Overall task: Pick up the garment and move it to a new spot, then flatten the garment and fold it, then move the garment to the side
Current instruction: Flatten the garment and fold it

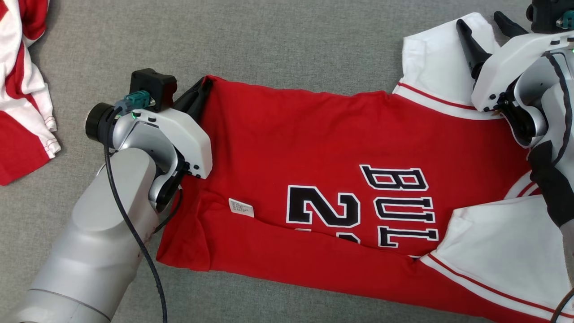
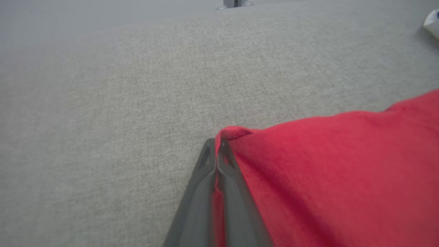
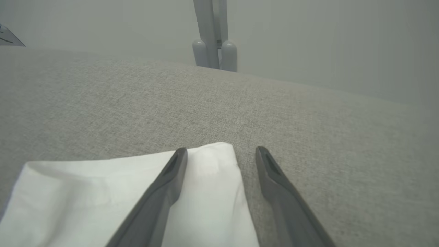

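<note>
The grey surface (image 1: 287, 40) took most of the head view. On it the red jersey (image 1: 314, 134) lay spread from left to right across the middle. Its near edge was already turned over the lettering, and its white sleeves were at the right. A second garment (image 1: 22, 89) lay at the far left, well apart.

My left arm (image 1: 103, 233) came up from the near left, with the wrist bent over the jersey's left edge and the fingers low and pointing far and right. My right arm (image 1: 538, 89) entered from the right edge, with its wrist above the shoulder part and the fingers pointing far and a little left.

The left gripper (image 1: 204, 87) was pressed together on the far left corner (image 2: 236, 132) of the jersey. I judged that it held only a small bit of cloth there, so a quick pull could let the corner slip out.

The right gripper (image 3: 222, 151) stood wide apart and held nothing. One finger was over the far sleeve (image 3: 205, 161) and the other over bare surface. If I closed it there, I think it could catch only the sleeve edge, or nothing at all. The left side would then lift alone, the jersey would twist, and the near fold could open again.

The cable at my left wrist hung close to the hem and might drag it. The small label (image 1: 241, 207) lay near that fold.
</note>
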Tool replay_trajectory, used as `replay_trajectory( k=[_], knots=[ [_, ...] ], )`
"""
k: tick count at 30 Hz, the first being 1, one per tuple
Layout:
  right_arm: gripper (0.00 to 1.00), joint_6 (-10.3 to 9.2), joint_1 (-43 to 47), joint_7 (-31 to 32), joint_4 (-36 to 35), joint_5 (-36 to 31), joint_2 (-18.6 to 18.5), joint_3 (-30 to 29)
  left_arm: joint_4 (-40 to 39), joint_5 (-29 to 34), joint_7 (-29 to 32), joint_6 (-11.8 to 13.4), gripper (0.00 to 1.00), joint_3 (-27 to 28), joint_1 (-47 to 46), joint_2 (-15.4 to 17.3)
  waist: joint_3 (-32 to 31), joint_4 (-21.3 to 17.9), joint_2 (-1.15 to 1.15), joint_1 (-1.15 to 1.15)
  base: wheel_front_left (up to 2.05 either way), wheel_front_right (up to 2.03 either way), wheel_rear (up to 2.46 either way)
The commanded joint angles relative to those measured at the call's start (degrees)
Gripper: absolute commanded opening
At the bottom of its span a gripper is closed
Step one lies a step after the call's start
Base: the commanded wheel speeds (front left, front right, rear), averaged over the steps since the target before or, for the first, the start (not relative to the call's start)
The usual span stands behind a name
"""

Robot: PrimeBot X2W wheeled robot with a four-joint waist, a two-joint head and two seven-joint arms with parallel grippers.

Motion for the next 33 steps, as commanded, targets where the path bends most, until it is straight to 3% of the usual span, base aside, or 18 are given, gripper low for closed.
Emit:
replay_trajectory(
  k=[1,4,6,7,15,21,26,33],
  knots=[
    [1.0,-0.01,-1.37,0.14,1.43,0.69,-0.74,1.51,1.2,-0.08,-0.01,-0.23,0.0,-0.21,-0.35,-0.01,1.16,1.26,0.0,0.0,0.0,0.0,0.0],
    [1.0,-0.01,-2.18,0.82,4.11,2.32,-0.73,4.15,2.02,-0.25,-0.59,-0.22,0.0,-0.25,-0.69,-0.38,1.36,1.43,0.0,0.0,0.0,0.0,0.0],
    [0.42,0.0,-2.51,0.96,5.29,3.47,-0.54,5.6,2.7,-0.26,-1.09,-0.08,0.0,-0.22,-0.97,-0.28,1.28,1.3,0.0,0.0,0.0,0.0,0.0],
    [0.0,0.0,-2.59,0.69,5.45,4.12,-0.56,6.18,2.95,-0.39,-1.49,-0.07,0.0,-0.07,-0.98,-0.28,1.21,1.19,0.0,0.0,0.0,0.0,0.0],
    [0.0,-0.01,-2.32,-4.17,2.7,8.77,-1.63,9.49,3.48,-0.75,-3.69,0.45,0.0,0.72,-0.5,0.77,0.26,-0.21,0.0,0.0,0.0,0.0,0.0],
    [0.0,0.0,2.88,-8.57,-4.95,15.85,-3.07,11.13,1.53,-2.49,-5.62,1.12,0.0,2.28,3.09,2.67,-2.57,-2.11,0.0,0.0,0.0,0.0,0.0],
    [0.0,0.0,10.4,-11.62,-13.95,20.46,-6.52,11.14,-4.4,-5.59,-5.8,0.59,0.0,4.46,8.42,5.13,-5.27,-3.9,0.0,0.0,0.0,0.0,0.0],
    [0.0,0.0,24.39,-12.7,-26.71,24.84,-9.68,7.06,-17.8,-10.44,-2.82,2.82,0.0,7.52,19.43,9.69,-8.65,-6.33,0.0,0.0,0.0,0.0,0.0]
  ],
)
